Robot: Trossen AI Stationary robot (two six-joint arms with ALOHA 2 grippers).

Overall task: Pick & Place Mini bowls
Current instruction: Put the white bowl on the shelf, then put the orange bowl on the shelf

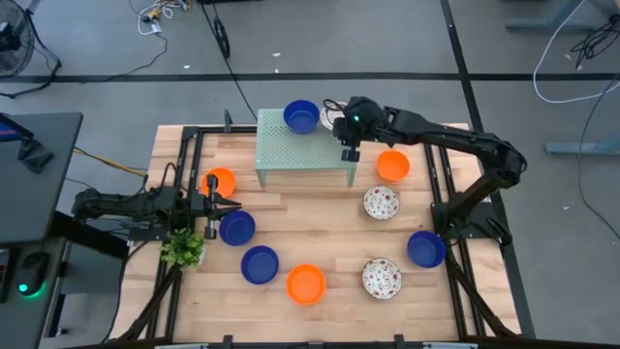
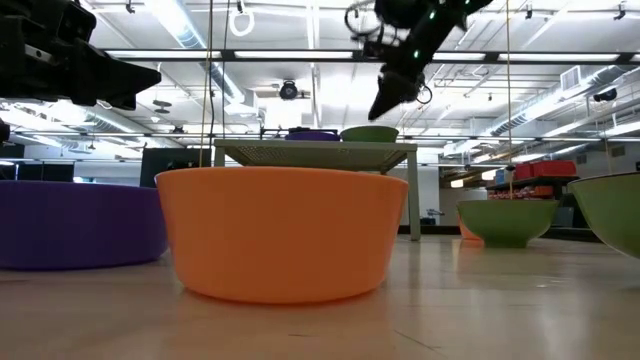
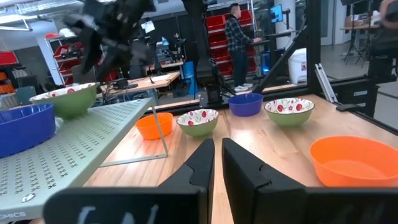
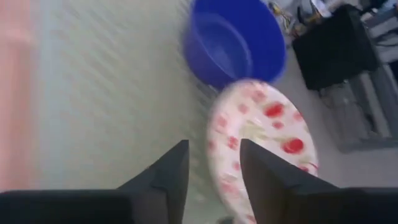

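The floor (image 1: 407,39) is grey and smooth, crossed by dark seams, with loose cables (image 1: 581,48) lying on it. A fan (image 1: 15,48) stands at the far left. Fluorescent ceiling lights (image 2: 190,25) run overhead. Red storage bins (image 3: 221,31) fill shelving in the far room, where a person (image 3: 237,43) stands at a workbench (image 3: 149,81).

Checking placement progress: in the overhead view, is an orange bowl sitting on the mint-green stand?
No. The stand carries a blue bowl at its far edge; the orange bowls sit on the table.
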